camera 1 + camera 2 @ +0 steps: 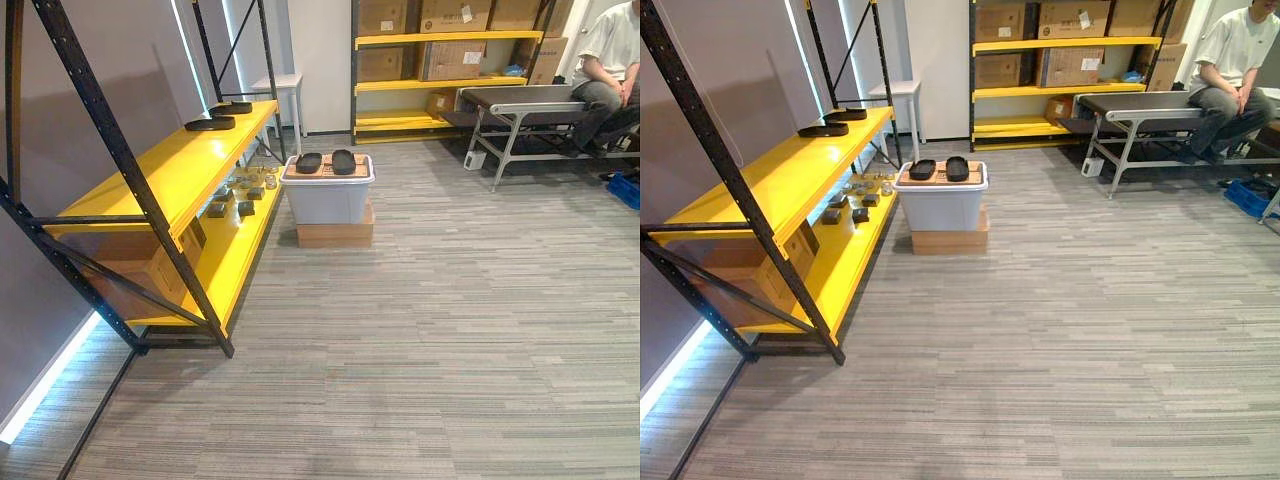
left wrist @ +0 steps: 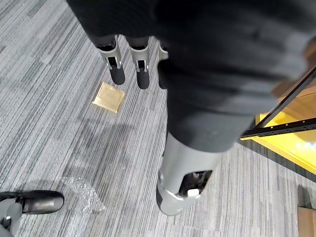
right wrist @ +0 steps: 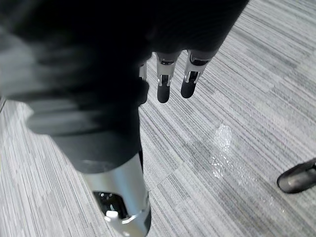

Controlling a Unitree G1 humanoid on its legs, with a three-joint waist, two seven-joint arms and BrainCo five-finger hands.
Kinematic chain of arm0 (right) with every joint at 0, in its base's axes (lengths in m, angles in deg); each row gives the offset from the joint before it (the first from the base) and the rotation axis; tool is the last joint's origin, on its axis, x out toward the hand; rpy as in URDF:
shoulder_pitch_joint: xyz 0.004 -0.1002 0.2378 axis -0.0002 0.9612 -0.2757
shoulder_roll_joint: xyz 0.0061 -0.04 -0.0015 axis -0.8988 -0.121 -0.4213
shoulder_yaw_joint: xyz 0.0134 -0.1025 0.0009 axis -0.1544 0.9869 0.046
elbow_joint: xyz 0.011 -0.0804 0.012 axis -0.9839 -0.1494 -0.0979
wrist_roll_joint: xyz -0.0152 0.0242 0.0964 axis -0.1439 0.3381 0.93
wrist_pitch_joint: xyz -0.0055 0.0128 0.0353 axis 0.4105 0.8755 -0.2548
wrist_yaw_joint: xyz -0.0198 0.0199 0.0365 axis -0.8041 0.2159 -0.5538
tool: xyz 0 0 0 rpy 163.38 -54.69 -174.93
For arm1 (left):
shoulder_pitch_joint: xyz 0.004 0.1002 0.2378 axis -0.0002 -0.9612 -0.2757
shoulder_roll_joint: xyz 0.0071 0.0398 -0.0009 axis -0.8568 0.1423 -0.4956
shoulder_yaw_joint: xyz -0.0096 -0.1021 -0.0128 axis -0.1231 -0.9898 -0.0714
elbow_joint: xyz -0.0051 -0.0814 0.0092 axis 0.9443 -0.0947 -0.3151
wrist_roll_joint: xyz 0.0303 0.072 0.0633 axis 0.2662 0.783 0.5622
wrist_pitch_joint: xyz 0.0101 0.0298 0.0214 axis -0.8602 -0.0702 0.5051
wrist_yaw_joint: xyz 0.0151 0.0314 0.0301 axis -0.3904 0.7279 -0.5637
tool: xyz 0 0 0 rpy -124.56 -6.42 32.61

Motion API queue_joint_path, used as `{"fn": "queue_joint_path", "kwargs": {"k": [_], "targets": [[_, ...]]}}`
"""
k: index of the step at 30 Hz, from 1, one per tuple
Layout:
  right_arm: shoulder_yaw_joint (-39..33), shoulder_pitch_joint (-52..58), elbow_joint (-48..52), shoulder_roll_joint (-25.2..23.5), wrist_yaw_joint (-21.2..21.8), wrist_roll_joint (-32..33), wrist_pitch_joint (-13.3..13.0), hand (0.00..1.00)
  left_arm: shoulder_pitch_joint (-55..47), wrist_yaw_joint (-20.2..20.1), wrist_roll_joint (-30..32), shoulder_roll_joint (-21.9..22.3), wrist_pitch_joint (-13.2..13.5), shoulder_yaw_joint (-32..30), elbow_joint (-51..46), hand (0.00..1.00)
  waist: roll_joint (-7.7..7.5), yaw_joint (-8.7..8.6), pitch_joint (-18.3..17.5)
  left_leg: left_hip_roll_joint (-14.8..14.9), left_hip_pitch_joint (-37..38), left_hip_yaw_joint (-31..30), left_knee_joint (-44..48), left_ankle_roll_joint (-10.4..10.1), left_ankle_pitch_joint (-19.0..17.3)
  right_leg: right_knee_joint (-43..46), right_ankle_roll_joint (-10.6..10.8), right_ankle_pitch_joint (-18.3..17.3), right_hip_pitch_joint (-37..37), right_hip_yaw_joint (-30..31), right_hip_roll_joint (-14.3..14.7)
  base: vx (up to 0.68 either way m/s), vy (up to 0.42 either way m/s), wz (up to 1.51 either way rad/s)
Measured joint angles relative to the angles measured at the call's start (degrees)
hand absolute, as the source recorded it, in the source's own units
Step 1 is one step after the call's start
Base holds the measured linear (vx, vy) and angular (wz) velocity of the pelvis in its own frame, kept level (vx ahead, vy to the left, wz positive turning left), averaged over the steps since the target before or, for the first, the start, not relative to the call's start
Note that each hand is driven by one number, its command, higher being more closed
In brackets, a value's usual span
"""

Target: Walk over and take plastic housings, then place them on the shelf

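1. Two dark oval plastic housings (image 1: 309,162) lie side by side on top of a white bin (image 1: 328,203) at about 12 o'clock in the head views. The bin stands on a flat brown box (image 1: 335,236).
2. The yellow shelf (image 1: 165,170) runs along the wall at 10 o'clock, just beside the bin. Two more dark housings (image 1: 210,123) lie at the far end of its top board, and small parts (image 1: 243,193) are scattered on its lower board.
3. The left robot hand (image 2: 117,71) hangs over the grey carpet (image 2: 49,123) with its fingers straight and relaxed, holding nothing. A brass floor plate (image 2: 108,97) lies past its fingertips.
4. The right robot hand (image 3: 163,86) is likewise loose and empty, with its fingers straight above the carpet.
5. At 2 o'clock a person (image 1: 610,60) sits by a metal bench (image 1: 520,100), well apart from the bin.
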Motion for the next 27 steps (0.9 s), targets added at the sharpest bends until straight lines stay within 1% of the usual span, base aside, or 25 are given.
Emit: {"fn": "queue_joint_path", "kwargs": {"k": [3,5,13,18,20,21,23,24,25,26,27], "targets": [[-0.1,-0.5,-1.1,-0.3,-0.2,0.0,0.0,0.00,0.0,0.1,0.0,0.2,0.0,0.0,0.1,0.00,-0.06,0.01,0.0,0.0,0.7,0.0,-0.4,0.0,0.0,-0.2,0.3,0.0,0.6,0.0,0.0,0.00,0.000,0.00],[-0.1,-0.6,-1.2,-0.4,-0.2,0.0,0.0,0.00,0.0,0.1,0.0,0.5,-0.1,0.0,0.1,0.00,-0.05,0.01,0.0,0.0,0.9,0.0,-0.5,-0.2,-0.1,-0.4,1.1,0.0,0.9,0.0,0.0,0.00,0.000,0.00],[-0.2,-0.5,-1.2,-0.8,-1.2,0.0,0.0,0.00,0.0,0.3,0.0,1.7,-0.3,0.0,1.5,0.00,-0.20,-0.03,-0.1,-0.1,1.2,0.2,-0.9,-0.2,-0.1,-0.8,1.1,0.0,1.1,0.0,-0.1,-0.01,-0.008,0.00],[-0.2,-0.7,-1.2,-2.3,-1.4,0.0,0.0,0.00,-0.1,0.4,-0.1,2.0,-0.6,0.1,2.0,0.00,-0.35,0.17,0.0,-0.1,-0.1,0.9,-0.8,-0.2,-0.2,-0.6,1.1,0.0,-0.5,1.0,0.0,-0.01,-0.030,-0.06],[-0.2,-1.5,-1.2,-2.6,-1.4,0.0,0.0,0.00,0.0,0.6,-0.2,2.0,-0.6,0.1,2.0,0.00,-0.52,0.48,0.1,0.0,-2.4,1.5,1.3,0.1,-1.3,0.7,1.3,-0.1,-2.6,1.6,-0.1,0.00,-0.008,-0.19],[-0.2,-2.5,-1.2,-2.8,-1.5,0.0,0.0,0.00,0.4,0.8,-0.7,2.1,-0.6,0.1,1.9,0.00,-0.61,0.49,0.5,0.2,-4.9,1.7,4.6,0.5,-2.9,3.7,2.6,-1.2,-4.8,1.8,-0.4,0.02,0.008,-0.18],[-0.2,-3.0,-0.8,-3.7,-1.5,0.0,0.0,0.00,1.3,1.1,-1.3,2.1,-0.7,0.2,1.4,0.00,-0.97,0.86,2.6,0.4,-5.9,2.1,9.0,0.8,-5.8,12.6,4.5,-4.7,-8.2,2.9,-1.1,0.01,0.041,-0.15],[0.0,-2.8,-0.1,-4.8,-1.7,0.0,0.0,0.00,2.1,1.3,-2.1,2.3,-0.7,0.4,0.9,0.00,-1.13,1.41,3.5,1.0,-6.7,2.6,11.8,1.4,-8.2,22.7,5.6,-6.5,-12.6,3.0,-1.4,-0.04,0.064,-0.20],[0.1,-2.6,0.9,-5.9,-1.7,0.0,0.0,0.00,2.3,1.5,-2.4,2.2,-0.7,0.5,0.7,0.00,-0.87,1.80,3.9,1.4,-7.0,2.9,13.2,1.6,-9.4,29.4,5.2,-6.7,-16.2,2.9,-1.8,-0.06,0.087,-0.20],[0.7,-2.3,2.5,-8.1,-1.8,0.0,0.0,0.00,2.4,1.9,-2.5,2.0,-0.8,0.7,-0.3,0.00,-1.67,1.89,4.9,1.2,-7.1,3.1,14.8,2.0,-10.6,42.3,4.1,-6.7,-22.8,2.7,-3.1,0.00,0.074,-0.08],[2.0,-1.6,2.8,-9.9,-1.9,0.0,0.0,0.00,2.5,2.7,-2.7,2.0,-0.8,0.7,-1.1,0.00,-2.44,1.69,5.5,1.1,-6.3,3.0,14.9,2.2,-11.2,48.4,4.4,-6.9,-27.3,2.7,-3.5,0.04,0.062,-0.01]]}}
